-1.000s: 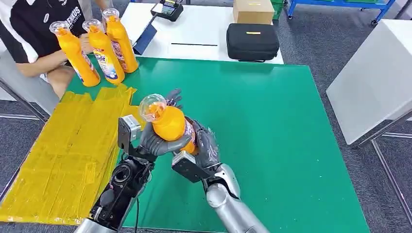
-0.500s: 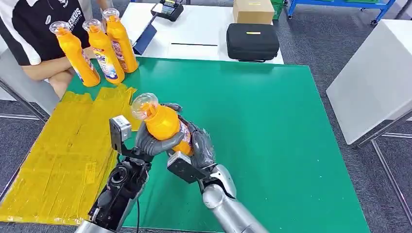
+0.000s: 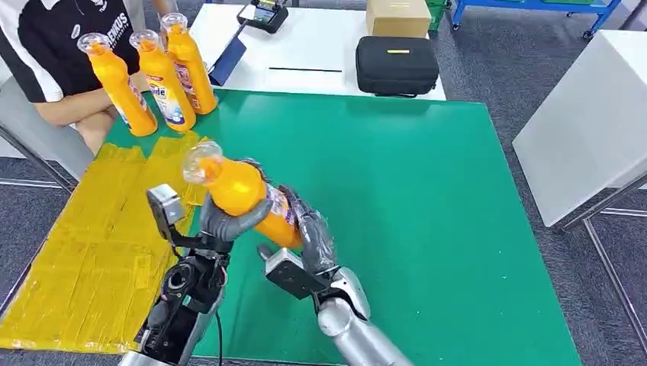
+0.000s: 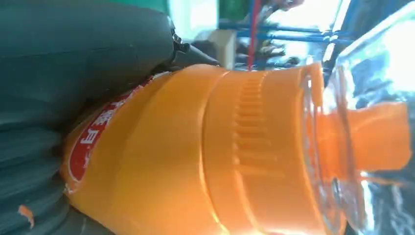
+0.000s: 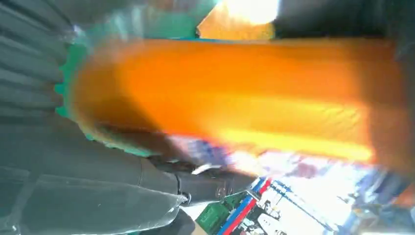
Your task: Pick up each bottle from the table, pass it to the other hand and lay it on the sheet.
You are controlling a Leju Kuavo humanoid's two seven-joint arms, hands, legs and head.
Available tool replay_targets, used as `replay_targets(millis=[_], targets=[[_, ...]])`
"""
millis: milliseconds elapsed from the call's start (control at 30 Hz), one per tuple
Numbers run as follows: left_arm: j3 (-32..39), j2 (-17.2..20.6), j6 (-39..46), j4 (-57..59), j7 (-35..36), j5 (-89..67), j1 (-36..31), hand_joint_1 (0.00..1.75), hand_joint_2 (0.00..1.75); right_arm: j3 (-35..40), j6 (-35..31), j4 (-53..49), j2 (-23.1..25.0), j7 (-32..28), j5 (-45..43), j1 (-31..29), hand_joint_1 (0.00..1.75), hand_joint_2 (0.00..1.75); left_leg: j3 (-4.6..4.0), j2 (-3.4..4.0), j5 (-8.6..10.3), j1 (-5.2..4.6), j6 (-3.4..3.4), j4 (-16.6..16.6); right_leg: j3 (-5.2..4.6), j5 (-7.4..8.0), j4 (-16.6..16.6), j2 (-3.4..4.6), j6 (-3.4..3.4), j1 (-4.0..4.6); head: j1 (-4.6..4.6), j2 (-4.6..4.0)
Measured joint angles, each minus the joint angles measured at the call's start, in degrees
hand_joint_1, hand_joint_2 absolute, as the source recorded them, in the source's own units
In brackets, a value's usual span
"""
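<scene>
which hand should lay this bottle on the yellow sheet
Left. The left hand wraps the orange bottle on the side next to the yellow sheet, which lies on the robot's left. The right hand grips the bottle's base over the green mat, farther away.

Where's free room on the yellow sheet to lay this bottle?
The yellow sheet is bare from its near edge up to the three standing bottles at its far end, left of the left hand. That far end is crowded. The held bottle and right hand are over the green mat.
</scene>
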Motion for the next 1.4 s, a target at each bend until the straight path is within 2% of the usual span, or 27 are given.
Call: replay_targets(millis=[167, 333, 400, 467, 533, 667, 800, 967, 1100, 1233, 1400], targets=[[2.49, 0.17, 8.63, -3.89, -2.08, -6.47, 1.33, 1.75, 1.75, -1.96, 1.35, -11.06, -2.51, 0.5, -4.12, 5.21, 0.0, 1.75, -0.03, -0.01, -0.01, -0.01, 0.0, 0.0, -0.02, -0.01, 0.0, -0.01, 0.0, -0.01, 0.0, 0.0], [4.55, 0.42, 21.86, -5.3, -4.31, -16.37, 2.33, 1.75, 1.75, -4.98, 1.29, -20.56, -3.87, 0.79, -5.87, 9.61, 0.0, 1.75, -0.03, 0.0, -0.02, -0.01, 0.0, 0.0, -0.02, -0.01, -0.01, 0.0, -0.01, -0.01, 0.0, 0.0], [4.94, 0.52, 29.25, -5.32, -4.46, -22.95, 2.34, 1.75, 1.75, -5.84, 1.29, -23.27, -4.19, 0.98, -5.94, 10.67, 0.0, 1.75, -0.02, 0.0, -0.01, -0.01, 0.0, 0.0, -0.03, -0.01, -0.01, 0.0, -0.01, -0.01, 0.0, 0.0], [4.94, 0.63, 41.49, -4.93, -2.59, -36.27, 2.2, 1.75, 1.75, -6.73, 1.27, -26.25, -4.32, 1.16, -5.92, 12.0, 0.0, 1.75, -0.02, 0.0, -0.01, -0.01, 0.0, 0.0, -0.03, -0.01, -0.01, 0.0, -0.01, 0.0, -0.02, 0.0], [5.2, 0.81, 48.36, -3.94, -0.39, -48.13, 1.69, 1.75, 1.75, -7.6, 1.27, -29.14, -4.59, 1.57, -5.83, 12.93, 0.0, 1.75, -0.02, 0.0, -0.01, -0.01, 0.0, 0.0, -0.03, -0.01, -0.01, 0.0, -0.01, 0.0, -0.02, 0.0], [8.38, 0.53, 49.54, -1.05, 6.91, -72.15, 0.61, 1.75, 1.75, -8.83, 1.18, -33.15, -4.76, 1.86, -5.74, 14.35, 0.0, 1.75, -0.02, 0.04, -0.01, -0.01, 0.0, 0.0, -0.04, -0.01, -0.01, 0.0, -0.01, -0.01, 0.0, 0.0], [10.67, 0.26, 49.56, 1.83, 11.35, -77.88, -0.68, 1.75, 1.75, -9.68, 0.89, -35.47, -5.03, 1.9, -5.74, 15.08, 0.0, 1.75, -0.02, 0.04, -0.01, -0.01, 0.0, 0.0, -0.05, 0.0, -0.01, 0.0, -0.01, 0.0, 0.0, 0.0], [12.5, 0.61, 49.56, 8.5, 23.76, -94.5, -3.07, 1.75, 1.75, -10.78, 0.24, -37.63, -5.51, 2.01, -6.44, 15.09, 0.0, 1.75, -0.02, 0.05, -0.01, -0.01, -0.01, 0.0, -0.04, 0.0, -0.01, 0.01, -0.01, -0.01, -0.02, 0.0], [13.34, 1.44, 49.58, 15.08, 28.98, -98.52, -5.0, 1.75, 1.75, -11.45, 0.44, -38.64, -5.75, 2.03, -7.08, 15.06, 0.0, 1.75, -0.03, 0.01, -0.01, -0.01, 0.0, 0.0, -0.04, 0.0, -0.01, 0.0, -0.01, 0.0, 0.0, 0.0], [10.99, 3.37, 49.61, 21.76, 37.34, -98.76, -6.56, 1.75, 1.75, -11.93, 0.72, -38.92, -5.77, 2.03, -7.43, 15.02, 0.0, 1.75, -0.03, 0.04, -0.01, 0.0, -0.01, 0.0, -0.06, 0.0, -0.01, 0.01, -0.01, 0.0, -0.02, 0.0], [7.39, 5.16, 49.65, 27.5, 41.68, -98.93, -7.96, 1.75, 1.75, -12.17, 0.87, -38.92, -5.77, 2.01, -7.69, 14.97, 0.0, 1.75, -0.05, 0.0, -0.01, 0.0, -0.01, 0.0, -0.04, -0.01, 0.0, 0.0, -0.01, -0.01, 0.0, 0.0]])
